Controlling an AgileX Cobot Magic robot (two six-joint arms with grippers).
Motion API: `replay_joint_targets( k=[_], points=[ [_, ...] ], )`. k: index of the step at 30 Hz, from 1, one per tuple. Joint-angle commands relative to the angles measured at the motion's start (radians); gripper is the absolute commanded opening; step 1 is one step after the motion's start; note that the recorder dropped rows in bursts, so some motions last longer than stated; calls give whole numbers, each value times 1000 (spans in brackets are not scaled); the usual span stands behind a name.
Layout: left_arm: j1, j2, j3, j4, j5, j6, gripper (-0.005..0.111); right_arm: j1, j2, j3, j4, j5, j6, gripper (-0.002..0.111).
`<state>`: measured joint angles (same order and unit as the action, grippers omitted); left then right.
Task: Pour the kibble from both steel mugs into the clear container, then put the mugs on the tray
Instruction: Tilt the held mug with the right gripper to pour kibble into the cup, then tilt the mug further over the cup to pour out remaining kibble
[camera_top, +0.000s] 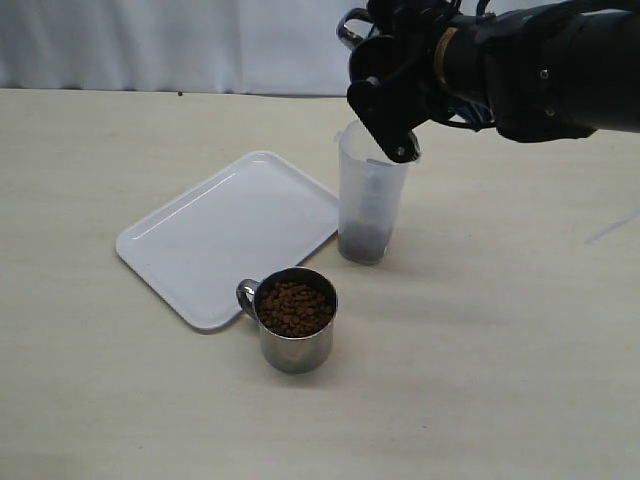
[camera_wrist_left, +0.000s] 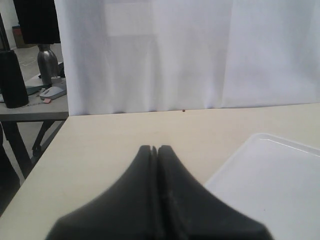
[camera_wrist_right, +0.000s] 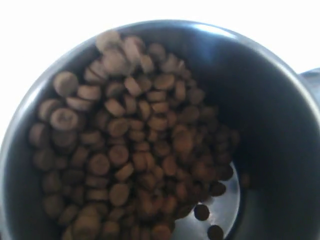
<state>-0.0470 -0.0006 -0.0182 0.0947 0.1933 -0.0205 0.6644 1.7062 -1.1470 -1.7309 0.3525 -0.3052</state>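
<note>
My right gripper (camera_top: 388, 95) is shut on a steel mug (camera_top: 366, 56), tipped over the mouth of the clear container (camera_top: 372, 185). A shallow layer of kibble (camera_top: 363, 241) lies at the container's bottom. In the right wrist view the tilted mug's inner wall (camera_wrist_right: 280, 100) fills the frame, with kibble (camera_wrist_right: 130, 140) piled to one side and part of the shiny bottom bare. A second steel mug (camera_top: 295, 322), full of kibble, stands upright at the near edge of the white tray (camera_top: 225, 235). My left gripper (camera_wrist_left: 156, 148) is shut and empty, beside the tray (camera_wrist_left: 270, 175).
A white curtain (camera_top: 150, 45) hangs behind the pale table (camera_top: 520, 330). In the left wrist view a side table (camera_wrist_left: 35, 107) with dark objects stands beyond the table's edge.
</note>
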Motion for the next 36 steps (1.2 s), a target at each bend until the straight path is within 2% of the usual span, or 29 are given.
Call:
replay_joint_targets(
  k=[1,12,36],
  points=[
    [0,1,-9,-1,-7,-2,0,2,-10,-3,-14,18,-31,5],
    [0,1,-9,3,-16,-2,0,2,-10,-3,-14,80,14,5],
    [0,1,-9,1,-12,-2,0,2,-10,-3,-14,45,27,5]
  ],
)
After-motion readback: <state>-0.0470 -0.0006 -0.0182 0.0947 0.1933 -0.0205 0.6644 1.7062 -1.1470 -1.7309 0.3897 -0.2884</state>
